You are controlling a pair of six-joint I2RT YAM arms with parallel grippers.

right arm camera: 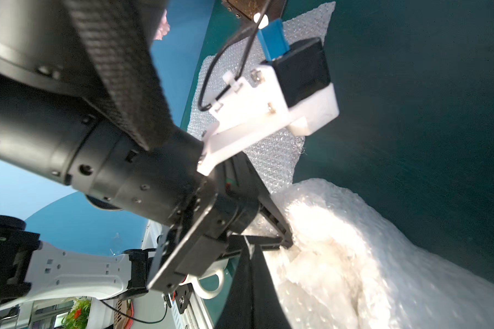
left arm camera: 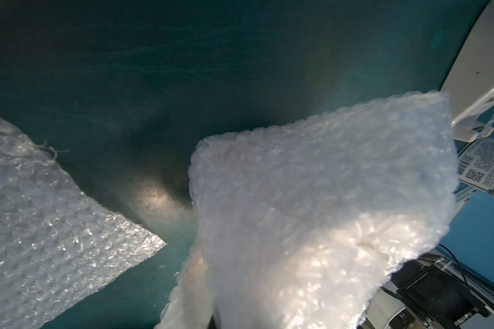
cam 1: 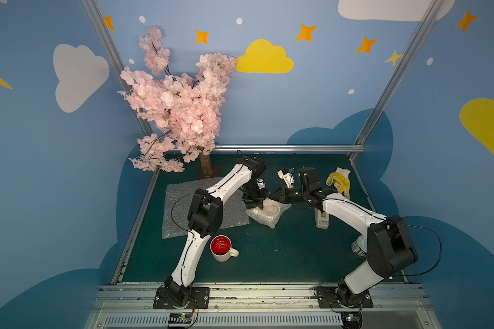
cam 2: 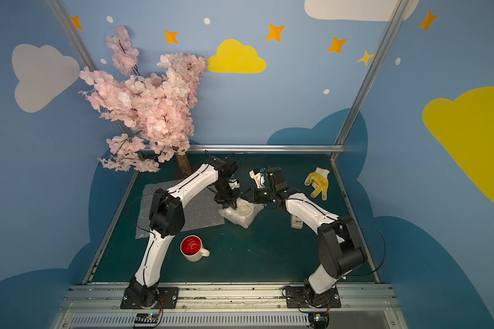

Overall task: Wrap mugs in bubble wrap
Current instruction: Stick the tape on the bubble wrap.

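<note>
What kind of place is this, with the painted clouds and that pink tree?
Probably a staged robot test booth, not a home: two arms bolted to a metal rail work over a green table, painted sky walls enclose it, and a fake blossom tree serves as decoration.

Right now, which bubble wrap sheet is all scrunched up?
The bubble wrap bundle in the middle of the table, bunched around a cream mug. The other sheet, near the pink tree, lies flat.
</note>
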